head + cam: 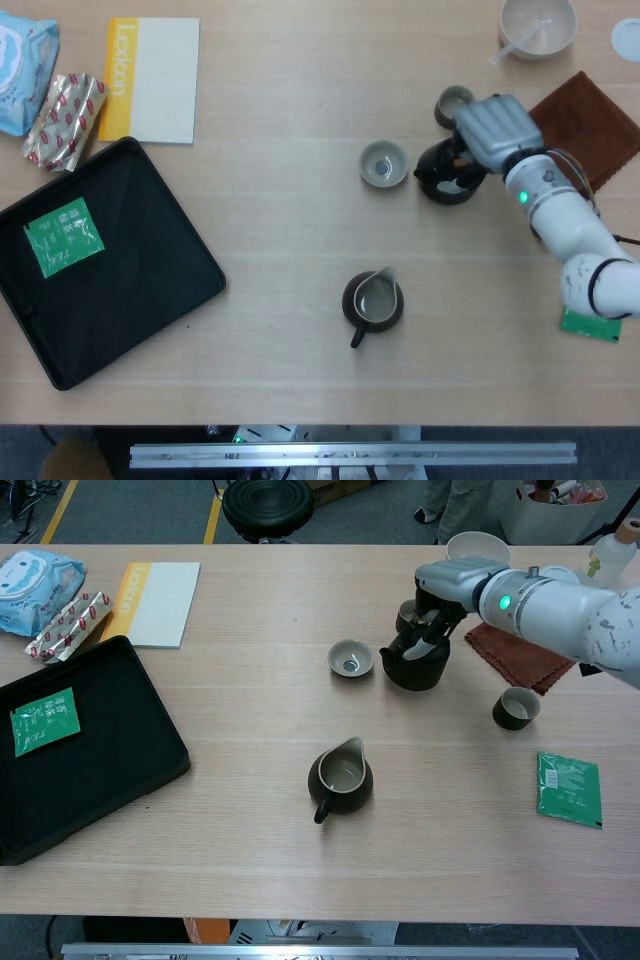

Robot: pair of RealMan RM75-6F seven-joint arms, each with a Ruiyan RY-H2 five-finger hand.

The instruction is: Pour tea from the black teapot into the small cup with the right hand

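The robot's right hand (492, 132) (445, 588) holds the black teapot (443, 175) (413, 661), fingers (430, 640) clamped over the top of the pot, at roughly 2 o'clock on the wooden surface (280, 250) (250, 710). The pot's spout faces the small cup (384, 164) (351, 658), a pale bowl-shaped cup that stands just beside it at its 9 o'clock. Whether the pot's base touches the surface cannot be told from either view.

A dark pitcher (372, 301) (340, 776) with a pale lining sits near the centre, at the teapot's 7 o'clock. Behind the hand, at 12 o'clock, stands a second dark cup (453, 103) (406, 615); a third dark cup (516, 708) rests at the teapot's 4 o'clock in the chest view. A brown cloth (588, 125) (520, 658) lies at the right edge, with a white bowl (538, 25) (477, 550) beyond it.

To the left, a black tray (130, 270) (110, 750) carries a green packet (63, 236) (44, 720). A yellow-edged booklet (152, 78) (158, 602) lies at 11 o'clock. Another green packet (569, 788) lies at 4 o'clock.

The left hand appears in neither view.
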